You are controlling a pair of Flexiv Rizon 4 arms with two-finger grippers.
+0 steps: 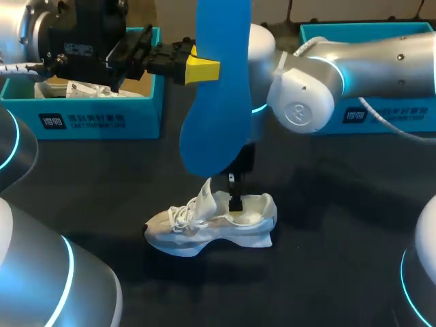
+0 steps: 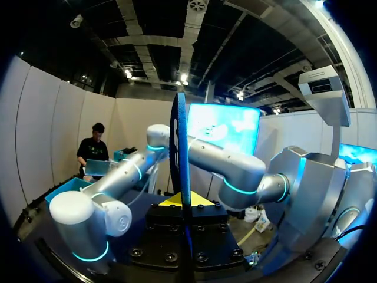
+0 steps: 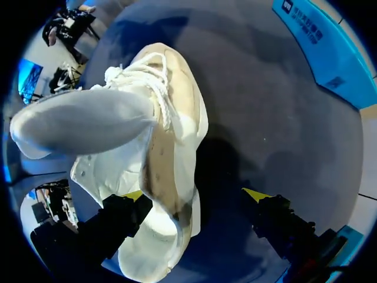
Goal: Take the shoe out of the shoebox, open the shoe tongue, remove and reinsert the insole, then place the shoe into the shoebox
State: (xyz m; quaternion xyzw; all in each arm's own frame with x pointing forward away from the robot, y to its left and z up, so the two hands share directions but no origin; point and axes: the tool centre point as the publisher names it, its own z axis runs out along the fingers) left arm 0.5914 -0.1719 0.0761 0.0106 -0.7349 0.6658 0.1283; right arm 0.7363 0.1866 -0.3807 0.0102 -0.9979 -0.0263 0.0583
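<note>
Reaching in from the far left with the left arm [image 1: 75, 41], wrist held level and high above the table. Clamped in the left gripper [image 1: 204, 70]: the blue insole [image 1: 218, 102], fingers closed on its two faces, broad side to the head camera, long axis up and down, off the table. Bending in from the right with the right arm [image 1: 320, 82], wrist pointing straight down over the white shoe [image 1: 211, 228]. Spread wide at the right gripper [image 3: 194, 194], nothing gripped; one finger [image 3: 123, 212] inside the shoe's opening, the other out over bare table, apart from the shoe.

Underneath, a dark table [image 1: 340, 231]. Near its middle, the shoe on its sole, toe to the left, tongue [image 1: 206, 197] standing up. At the far left, the blue shoebox [image 1: 88, 119] with white paper [image 1: 82, 88] inside; at the far right, a second blue box [image 1: 381, 112], partly behind the right arm.

Only from the left wrist: the insole edge-on, a thin blue strip rising between the yellow tips. Only from the right wrist: down into the shoe's opening, tan inner floor showing, laces [image 3: 156, 82] bunched beside the tongue.
</note>
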